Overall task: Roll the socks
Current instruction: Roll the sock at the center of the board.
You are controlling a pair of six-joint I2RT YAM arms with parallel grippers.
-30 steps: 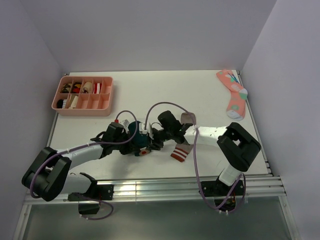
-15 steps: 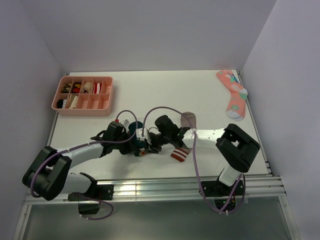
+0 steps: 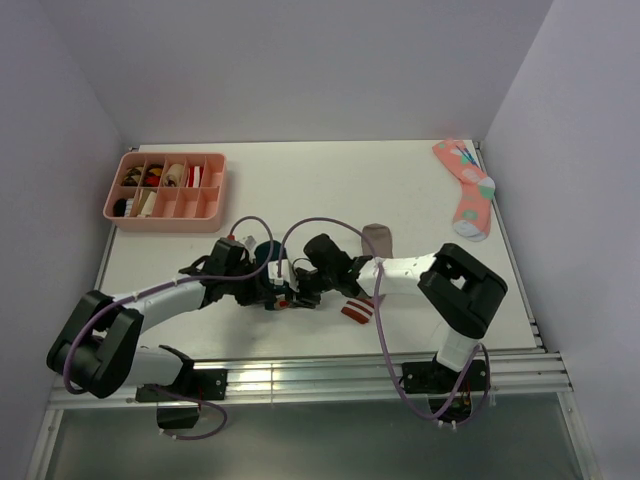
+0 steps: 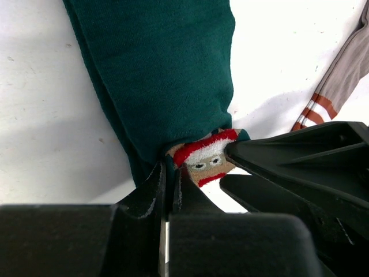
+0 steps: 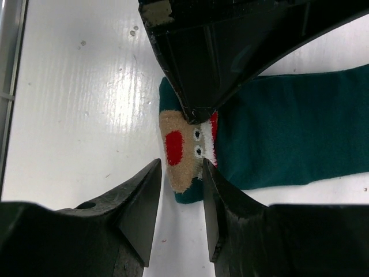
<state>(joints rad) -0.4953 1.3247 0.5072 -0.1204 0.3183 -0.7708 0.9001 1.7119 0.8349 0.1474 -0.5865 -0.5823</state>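
Far-left corner: a pink plastic tray [image 3: 165,224], rectangular and divided into compartments holding small items, sat close to the left edge of the white table [image 3: 330,185].

Near-centre, a little in from the near edge: the left gripper [image 4: 170,173] had its fingers pressed together, pinching the edge of the dark green sock [image 4: 167,69] of knitted fabric, right at its small bear motif. The sock lay flat on the table, its body running away from the pinch toward the far side.

Directly opposite, the right gripper [image 5: 180,190] faced the left one, tips nearly meeting. Its fingers stood partly apart, astride the bear-motif end of the same sock. Whether they pressed on the fabric could not be determined.

Just to the right, the taupe-brown sock [image 3: 377,238] with a red-and-white striped cuff lay under the right arm, cuff toward the near edge, toe toward the far side, beside the green sock.

Far-right corner: a coral-pink sock [image 3: 466,190] with green and white spots lay along the right edge, well apart from both grippers.

Bare table showed across the far half, between tray and coral-pink sock.
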